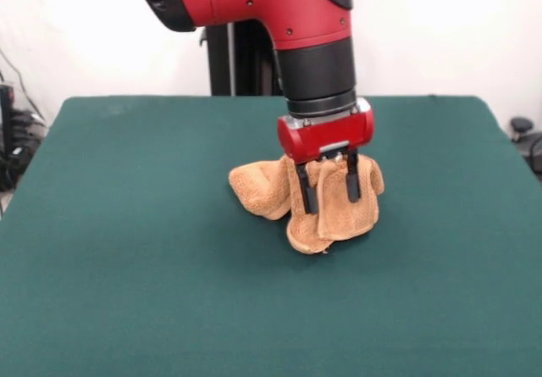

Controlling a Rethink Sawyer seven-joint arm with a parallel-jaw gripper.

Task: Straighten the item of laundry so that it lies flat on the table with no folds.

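The orange-tan towel [332,224] lies crumpled in a bunched heap near the middle of the dark green table [127,241]. One lobe spreads to the left and a thicker fold hangs toward the front. My gripper [333,204] comes down at a slant onto the heap. Its two black fingers [306,192] stand on either side of a raised fold of towel and pinch it. The part of the towel behind the fingers is hidden. No white tag shows.
The robot's black pedestal [233,59] stands behind the table's far edge. Cables and dark equipment [17,140] sit off the left edge, and a small dark object [523,131] sits off the right edge. Green surface surrounds the towel on all sides.
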